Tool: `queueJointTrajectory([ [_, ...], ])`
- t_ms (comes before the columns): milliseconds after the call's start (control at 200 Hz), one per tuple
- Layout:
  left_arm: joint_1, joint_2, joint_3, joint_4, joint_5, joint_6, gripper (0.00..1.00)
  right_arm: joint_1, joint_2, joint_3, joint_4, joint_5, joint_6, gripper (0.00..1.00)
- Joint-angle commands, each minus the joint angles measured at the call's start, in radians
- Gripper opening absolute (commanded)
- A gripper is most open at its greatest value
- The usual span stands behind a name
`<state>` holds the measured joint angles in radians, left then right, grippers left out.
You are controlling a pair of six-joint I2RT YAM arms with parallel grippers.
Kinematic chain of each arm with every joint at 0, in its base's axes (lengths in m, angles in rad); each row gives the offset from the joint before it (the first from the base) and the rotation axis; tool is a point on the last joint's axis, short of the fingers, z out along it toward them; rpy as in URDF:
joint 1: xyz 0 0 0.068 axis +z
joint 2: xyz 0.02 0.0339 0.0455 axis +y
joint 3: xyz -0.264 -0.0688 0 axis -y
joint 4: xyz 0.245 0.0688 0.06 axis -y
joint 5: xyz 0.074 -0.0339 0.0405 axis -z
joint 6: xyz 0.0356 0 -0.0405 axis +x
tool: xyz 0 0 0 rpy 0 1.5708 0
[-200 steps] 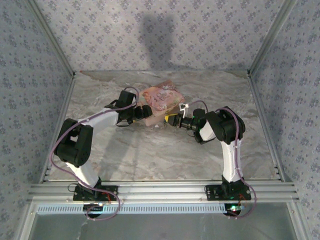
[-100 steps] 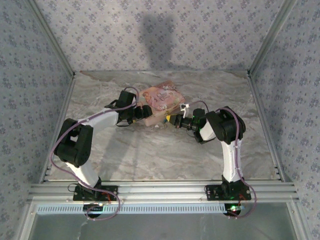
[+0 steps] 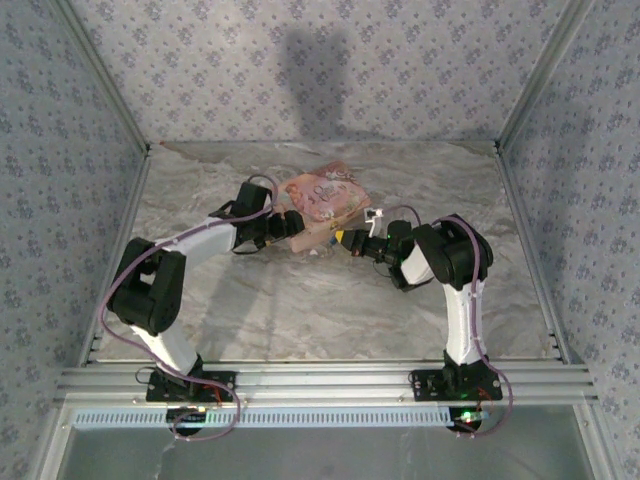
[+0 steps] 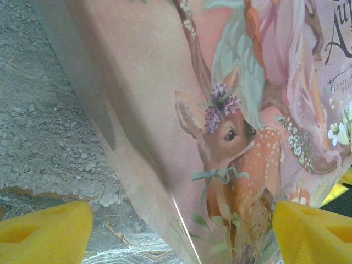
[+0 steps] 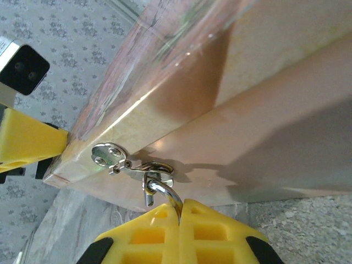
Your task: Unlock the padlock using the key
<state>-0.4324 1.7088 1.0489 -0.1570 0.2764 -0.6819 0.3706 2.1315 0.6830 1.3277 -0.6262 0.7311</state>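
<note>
A pink box [image 3: 322, 200] printed with a deer lies at the back of the table. On its side is a silver hasp [image 5: 110, 155] with the padlock's steel shackle [image 5: 165, 191] hooked through it. My right gripper [image 5: 180, 212] [image 3: 346, 240] is shut on that shackle, and the padlock's body is just beyond the tips of the yellow fingers. My left gripper [image 4: 181, 234] [image 3: 291, 222] stands open at the box's left side, with a corner of the box [image 4: 231, 110] between its fingers. One left finger [image 5: 27, 144] rests against the box's end. The key is out of view.
The marble table [image 3: 300, 300] is walled in by patterned panels [image 3: 60, 180] on three sides. An aluminium rail [image 3: 320, 380] carrying both arm bases runs along the near edge. Bare tabletop lies between the arms and the rail.
My right gripper has closed its fingers at the box's hasp and its wrist has shifted slightly. The left arm and the box have stayed still.
</note>
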Motion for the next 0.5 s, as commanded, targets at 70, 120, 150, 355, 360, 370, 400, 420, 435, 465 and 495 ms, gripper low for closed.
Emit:
queueJointTrajectory([
  [70, -0.006, -0.006, -0.046, -0.044, -0.005, -0.004, 0.85, -0.007, -0.032, -0.016, 0.059, 0.057, 0.091, 0.0],
  [120, -0.006, -0.01, -0.051, -0.042, -0.004, -0.004, 0.85, -0.007, -0.034, -0.018, 0.061, 0.064, 0.102, 0.0],
  [150, -0.006, -0.011, -0.053, -0.041, -0.003, -0.004, 0.85, -0.008, -0.035, -0.021, 0.065, 0.069, 0.105, 0.0],
  [355, -0.007, -0.023, -0.056, -0.036, 0.006, 0.0, 0.85, -0.004, -0.042, -0.026, 0.072, 0.111, 0.165, 0.0],
  [360, -0.008, -0.023, -0.056, -0.036, 0.007, 0.0, 0.85, -0.003, -0.043, -0.026, 0.072, 0.112, 0.167, 0.0],
  [370, -0.008, -0.023, -0.057, -0.036, 0.007, 0.001, 0.85, -0.002, -0.044, -0.026, 0.072, 0.117, 0.17, 0.0],
  [400, -0.008, -0.024, -0.057, -0.038, 0.008, 0.001, 0.85, 0.002, -0.048, -0.03, 0.071, 0.128, 0.177, 0.0],
  [420, -0.007, -0.023, -0.058, -0.038, 0.007, 0.001, 0.85, 0.001, -0.049, -0.031, 0.07, 0.134, 0.181, 0.0],
  [435, -0.008, -0.023, -0.058, -0.038, 0.007, 0.001, 0.85, 0.003, -0.051, -0.032, 0.07, 0.142, 0.187, 0.0],
  [465, -0.008, -0.023, -0.059, -0.039, 0.009, 0.001, 0.85, 0.004, -0.053, -0.034, 0.07, 0.15, 0.197, 0.0],
  [495, -0.008, -0.023, -0.061, -0.038, 0.01, 0.001, 0.85, 0.004, -0.054, -0.037, 0.069, 0.162, 0.211, 0.0],
])
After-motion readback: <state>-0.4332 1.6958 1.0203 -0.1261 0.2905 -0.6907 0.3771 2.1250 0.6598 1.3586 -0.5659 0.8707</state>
